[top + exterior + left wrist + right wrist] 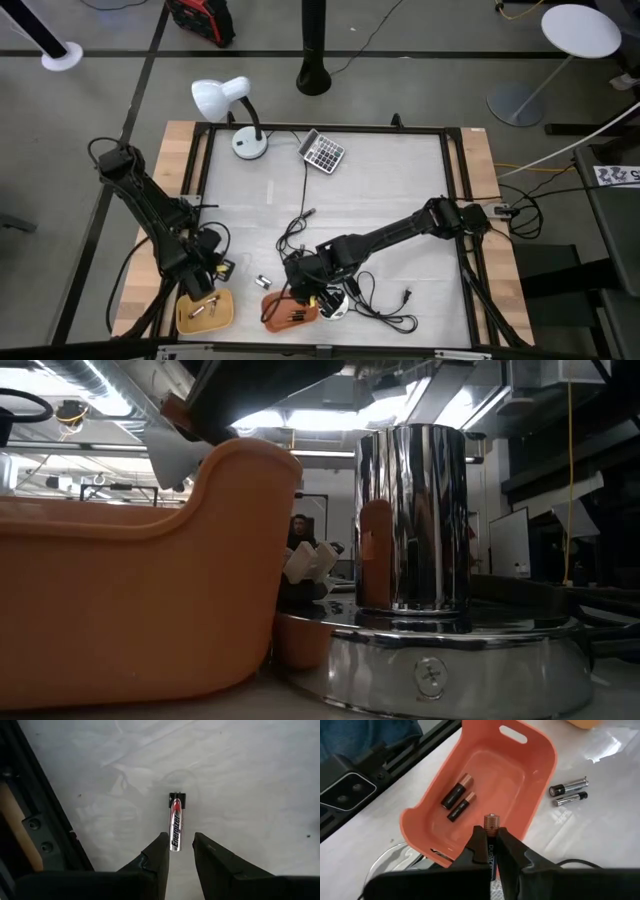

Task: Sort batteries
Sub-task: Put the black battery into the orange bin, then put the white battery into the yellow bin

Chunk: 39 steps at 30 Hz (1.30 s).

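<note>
Inside orange bin (530, 767): two dark batteries (456, 797).

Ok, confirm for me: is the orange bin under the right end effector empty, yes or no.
No: the orange bin already holds two dark batteries side by side on its floor in the right wrist view.

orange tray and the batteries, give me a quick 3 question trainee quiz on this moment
1. True or false: the right gripper is shut on a black and copper Duracell battery above the orange plastic tray.
2. How many batteries already lie in that tray? A) none B) two C) five
3. Fill in: the left gripper is open above a silver and red ____ battery.

Key: 1 true. 2 B, two dark ones. 3 Energizer.
</note>
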Each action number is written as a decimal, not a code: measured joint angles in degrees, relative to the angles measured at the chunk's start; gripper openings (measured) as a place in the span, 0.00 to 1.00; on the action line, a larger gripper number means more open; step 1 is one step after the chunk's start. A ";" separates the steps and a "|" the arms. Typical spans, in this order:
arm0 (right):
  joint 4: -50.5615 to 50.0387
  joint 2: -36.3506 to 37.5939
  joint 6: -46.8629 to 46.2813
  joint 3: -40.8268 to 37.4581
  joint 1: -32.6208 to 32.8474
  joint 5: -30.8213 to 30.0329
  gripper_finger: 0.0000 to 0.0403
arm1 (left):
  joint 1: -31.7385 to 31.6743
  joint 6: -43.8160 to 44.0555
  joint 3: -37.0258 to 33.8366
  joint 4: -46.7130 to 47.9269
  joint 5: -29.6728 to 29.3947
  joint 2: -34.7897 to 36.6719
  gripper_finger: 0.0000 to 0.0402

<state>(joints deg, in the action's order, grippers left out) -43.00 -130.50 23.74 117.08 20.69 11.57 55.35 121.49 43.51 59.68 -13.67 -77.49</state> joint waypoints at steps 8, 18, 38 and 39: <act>0.06 0.00 0.27 0.00 -0.02 0.00 0.11 | 0.00 -0.81 0.00 -0.35 0.00 -0.20 0.20; 0.37 0.00 0.25 0.00 -0.04 0.00 0.32 | -0.01 -3.45 0.00 -0.74 -0.02 -0.20 0.34; -16.87 1.47 -1.04 -0.07 -6.35 -6.97 0.33 | 0.03 -2.70 -10.73 -13.44 -0.39 -0.03 0.37; -17.47 1.61 -1.08 -0.07 -7.05 -6.93 0.33 | 0.03 -3.20 -10.73 -13.40 -0.20 -0.03 0.35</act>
<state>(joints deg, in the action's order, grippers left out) -60.47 -128.88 22.65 117.01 13.64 4.64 55.37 118.29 32.77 46.28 -13.87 -77.52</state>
